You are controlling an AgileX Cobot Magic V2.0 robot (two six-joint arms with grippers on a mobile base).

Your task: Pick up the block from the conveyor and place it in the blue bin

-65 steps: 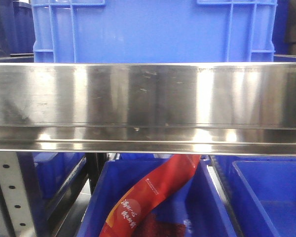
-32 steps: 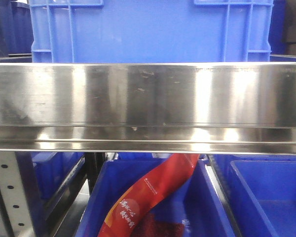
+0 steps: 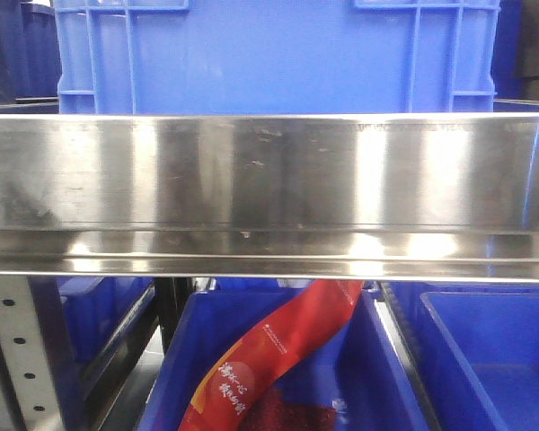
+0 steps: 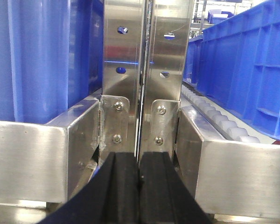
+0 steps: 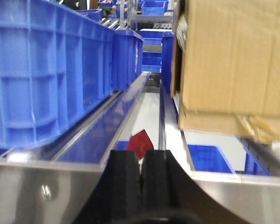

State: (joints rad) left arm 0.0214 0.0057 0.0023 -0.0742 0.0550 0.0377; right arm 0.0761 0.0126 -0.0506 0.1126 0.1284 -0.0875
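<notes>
A brushed stainless-steel rail (image 3: 269, 193) spans the front view, one large blue plastic crate (image 3: 274, 56) at 12 o'clock above it and two open blue plastic bins below: one at 6 o'clock (image 3: 175, 377) holding a red printed pouch (image 3: 274, 355) and a dark red item beneath it, another at 5 o'clock (image 3: 485, 359). The left gripper (image 4: 139, 186) has its two black pads pressed together on nothing, facing two upright steel posts (image 4: 147, 70). The right gripper (image 5: 141, 179) is likewise closed and empty; one brown cardboard box (image 5: 233, 60) sits at 2 o'clock. No block can be seen.
</notes>
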